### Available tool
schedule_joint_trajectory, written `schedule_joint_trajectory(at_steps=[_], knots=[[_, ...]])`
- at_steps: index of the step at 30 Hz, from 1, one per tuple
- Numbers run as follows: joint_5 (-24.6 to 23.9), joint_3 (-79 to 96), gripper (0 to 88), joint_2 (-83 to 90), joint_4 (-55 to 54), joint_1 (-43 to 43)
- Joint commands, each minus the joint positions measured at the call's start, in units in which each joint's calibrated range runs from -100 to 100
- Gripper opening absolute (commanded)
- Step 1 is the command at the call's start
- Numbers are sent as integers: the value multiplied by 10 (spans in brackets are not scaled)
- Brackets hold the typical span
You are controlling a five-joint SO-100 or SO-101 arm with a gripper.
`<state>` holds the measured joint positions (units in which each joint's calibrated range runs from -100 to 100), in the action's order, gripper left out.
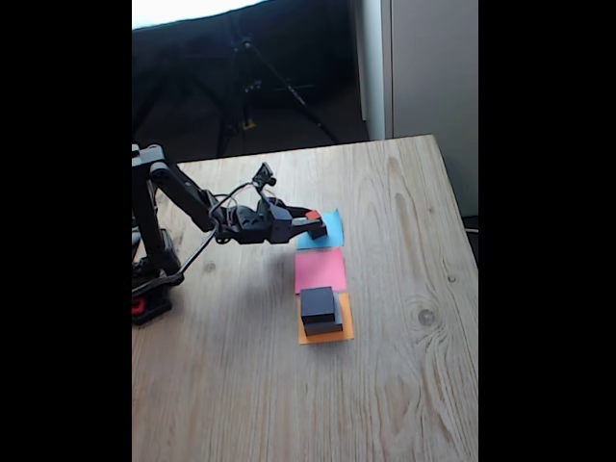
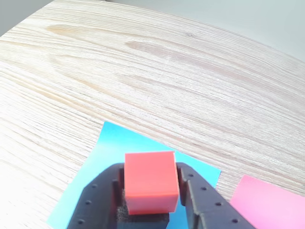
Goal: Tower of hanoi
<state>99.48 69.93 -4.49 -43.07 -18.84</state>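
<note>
A: Start close in. What does the wrist view show?

B: The black two-finger gripper (image 2: 151, 191) is clamped on the tiny red plastic cube (image 2: 150, 180). The jaws are parted only by the cube's width, one finger pressed against each side face, and its top and front faces are in plain sight.

A: What lies under it?

B: A dark block on a blue paper square (image 2: 102, 164) on the pale wooden table (image 2: 143, 71). I cannot tell whether the red cube touches the block or hangs just above it. A corner of the pink paper square (image 2: 269, 205) shows at lower right.

A: And in the fixed view?

B: Nearest the camera, an orange paper square (image 1: 327, 332) carries the stack: a small black cube (image 1: 318, 304) on top of a medium black block (image 1: 324, 325). I cannot make out a separate layer underneath. Next back is the pink square (image 1: 320, 269), bare. Beyond that, the blue square (image 1: 324, 231), with the gripper (image 1: 313, 223) over it holding the red cube (image 1: 312, 215). The arm reaches in from the left.
</note>
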Motion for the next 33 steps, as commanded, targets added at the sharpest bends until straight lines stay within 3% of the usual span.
schedule_joint_trajectory(at_steps=[1,33], knots=[[5,-22,47,0,-16,-7],[5,-8,176,-1,-29,-9]])
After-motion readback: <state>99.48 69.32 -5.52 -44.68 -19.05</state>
